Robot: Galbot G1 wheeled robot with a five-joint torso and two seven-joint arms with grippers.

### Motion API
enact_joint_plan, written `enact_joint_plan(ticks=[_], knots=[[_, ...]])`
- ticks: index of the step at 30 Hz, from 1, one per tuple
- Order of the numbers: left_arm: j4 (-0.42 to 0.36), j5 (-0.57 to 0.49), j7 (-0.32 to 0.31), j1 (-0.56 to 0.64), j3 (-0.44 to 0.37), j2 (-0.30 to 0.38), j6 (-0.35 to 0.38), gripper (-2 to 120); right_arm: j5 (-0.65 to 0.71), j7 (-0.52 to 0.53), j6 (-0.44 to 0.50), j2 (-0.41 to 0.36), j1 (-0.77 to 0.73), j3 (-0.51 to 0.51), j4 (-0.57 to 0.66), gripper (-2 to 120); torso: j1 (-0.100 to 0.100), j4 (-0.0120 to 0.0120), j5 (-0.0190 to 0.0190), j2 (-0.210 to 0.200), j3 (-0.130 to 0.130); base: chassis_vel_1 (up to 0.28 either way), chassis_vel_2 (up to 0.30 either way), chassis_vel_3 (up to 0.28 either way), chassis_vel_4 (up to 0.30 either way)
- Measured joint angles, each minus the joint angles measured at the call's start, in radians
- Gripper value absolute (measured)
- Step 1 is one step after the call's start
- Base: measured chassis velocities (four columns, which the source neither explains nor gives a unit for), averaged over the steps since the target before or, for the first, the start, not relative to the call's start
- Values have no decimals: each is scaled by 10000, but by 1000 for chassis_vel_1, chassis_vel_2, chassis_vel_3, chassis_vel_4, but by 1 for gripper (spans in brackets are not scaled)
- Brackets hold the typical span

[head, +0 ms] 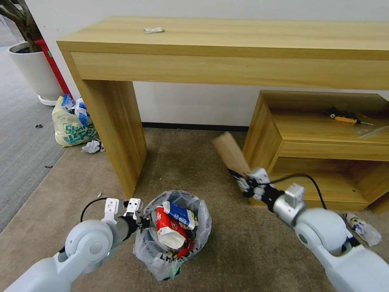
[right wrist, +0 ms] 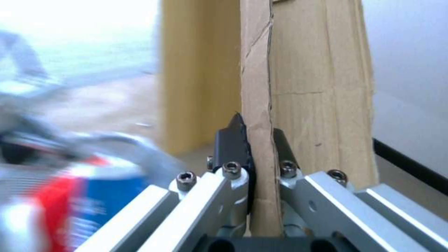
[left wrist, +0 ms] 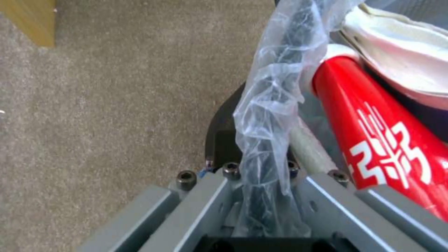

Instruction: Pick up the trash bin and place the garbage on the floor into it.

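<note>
The left gripper (head: 142,221) has its jaws clenched on the rim of the trash bin (head: 172,237), pinching the clear plastic liner (left wrist: 268,115) together with the black wall, as the left wrist view shows. The bin is on the beige carpet floor (head: 194,162) just in front of the robot, near the leg of the long wooden counter (head: 227,44). It is stuffed full: a red wrapper (head: 168,231) with white lettering, a white slipper (left wrist: 401,66) and a blue and white carton (head: 179,214) stick up above the rim.

The right gripper (head: 243,180) is raised to the right of the bin, beside the low wooden shelf unit (head: 324,150), its jaws grasping the lower end of a brown cardboard piece (head: 231,153) that juts up and away from it. The right wrist view shows the cardboard (right wrist: 299,87) clamped between the dark fingertips (right wrist: 233,140).

A crushed plastic bottle (head: 362,229) lies on the carpet by the right arm's elbow
</note>
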Motion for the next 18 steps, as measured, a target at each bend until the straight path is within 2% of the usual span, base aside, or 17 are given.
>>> enact_joint_plan(ticks=[2,3,6,7,9,18], knots=[[32,-2,28,-98,78,67,0,0,427,-113,-254,-286,528,-936,311,0,-1,-1,-1,0,-1,0,0,0,0],[32,-2,28,-98,78,67,0,0,427,-113,-254,-286,528,-936,311,0,-1,-1,-1,0,-1,0,0,0,0],[46,-57,57,-208,135,121,0,0,641,-166,-451,-445,1168,-2177,408,0,0,-2,-1,0,0,0,0,0,0],[46,-57,57,-208,135,121,0,0,641,-166,-451,-445,1168,-2177,408,0,0,-2,-1,0,0,0,0,0,0],[6,-119,57,-210,137,180,0,0,636,-232,-578,-429,1510,-2961,294,0,0,-1,0,0,0,0,0,0,0],[-244,-348,19,-105,-52,424,0,0,592,-259,-953,-203,1860,-4191,-164,0,0,0,1,0,0,0,0,0,0]])
